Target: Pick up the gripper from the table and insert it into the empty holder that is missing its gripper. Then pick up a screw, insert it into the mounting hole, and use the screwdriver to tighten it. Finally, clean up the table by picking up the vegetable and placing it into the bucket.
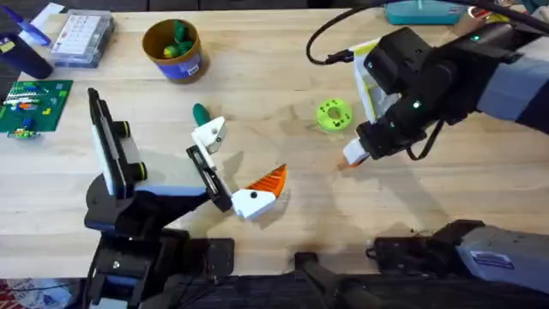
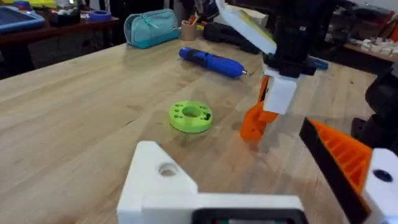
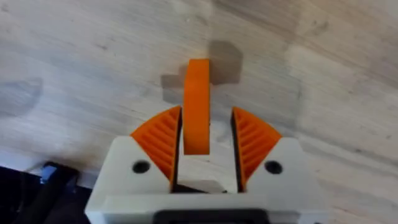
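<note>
Right pincer (image 3: 206,146) open around the orange gripper (image 3: 198,106) just above the wooden surface (image 1: 283,176), left pincer (image 1: 230,163) wide open, one finger missing

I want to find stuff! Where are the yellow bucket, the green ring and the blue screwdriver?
yellow bucket (image 1: 184,67): overhead view, blue label side.
green ring (image 2: 190,116): left wrist view, top face.
blue screwdriver (image 2: 211,61): left wrist view, handle.

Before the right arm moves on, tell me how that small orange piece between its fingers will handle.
The gripper looks like rigid moulded plastic, so it probably won't flex. It seems small and light, likely easy to carry. Once the right gripper pinches its narrow flat sides between ribbed pads, slipping seems unlikely, though the free end could pivot if bumped on the table.
</note>
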Controlling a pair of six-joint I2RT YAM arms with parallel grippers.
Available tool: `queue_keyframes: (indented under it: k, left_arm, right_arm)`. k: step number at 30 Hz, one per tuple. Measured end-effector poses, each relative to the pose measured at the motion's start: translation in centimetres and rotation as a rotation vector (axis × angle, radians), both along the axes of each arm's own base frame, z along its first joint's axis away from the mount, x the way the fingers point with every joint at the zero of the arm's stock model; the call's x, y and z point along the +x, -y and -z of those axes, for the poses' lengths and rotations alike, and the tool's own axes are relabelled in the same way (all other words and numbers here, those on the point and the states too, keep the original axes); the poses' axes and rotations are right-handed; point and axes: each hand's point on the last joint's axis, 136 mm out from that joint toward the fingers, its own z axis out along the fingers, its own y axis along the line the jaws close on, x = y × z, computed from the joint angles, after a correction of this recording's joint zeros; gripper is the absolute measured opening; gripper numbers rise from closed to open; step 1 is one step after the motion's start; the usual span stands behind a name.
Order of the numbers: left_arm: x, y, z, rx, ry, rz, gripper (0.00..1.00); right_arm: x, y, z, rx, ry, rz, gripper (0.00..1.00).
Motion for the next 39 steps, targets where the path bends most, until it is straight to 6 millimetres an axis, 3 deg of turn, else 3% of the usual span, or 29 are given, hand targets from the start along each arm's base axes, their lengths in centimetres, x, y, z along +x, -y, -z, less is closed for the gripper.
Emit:
queue_keyframes:
  k: [4, 5, 7, 14, 17, 25, 29, 39]
  left_arm:
    - [0.0, 0.0, 0.0, 0.0, 0.0, 0.0, 0.99]
    - [0.0, 0.0, 0.0, 0.0, 0.0, 0.0, 0.99]
    - [0.0, 0.0, 0.0, 0.0, 0.0, 0.0, 0.99]
    - [0.0, 0.0, 0.0, 0.0, 0.0, 0.0, 0.99]
    - [0.0, 0.0, 0.0, 0.0, 0.0, 0.0, 0.99]
    - [0.0, 0.0, 0.0, 0.0, 0.0, 0.0, 0.99]
    - [0.0, 0.0, 0.0, 0.0, 0.0, 0.0, 0.99]
    - [0.0, 0.0, 0.0, 0.0, 0.0, 0.0, 0.99]
  right_arm:
    - [0.0, 0.0, 0.0, 0.0, 0.0, 0.002, 0.287]
    - [0.0, 0.0, 0.0, 0.0, 0.0, 0.001, 0.139]
    - [0.1, 0.0, 0.0, 0.0, 0.003, 0.003, 0.023]
    - [-0.3, 0.2, -0.2, -0.009, -0.012, 0.003, 0.016]
    - [-0.6, 0.4, -1.1, -0.015, -0.024, 0.003, 0.015]
    - [0.7, -0.3, -9.0, 0.052, 0.113, 0.004, 0.013]
    - [0.9, -0.4, -11.6, 0.081, 0.17, 0.004, 0.013]
    - [1.1, -0.5, -12.3, 0.091, 0.191, 0.004, 0.012]
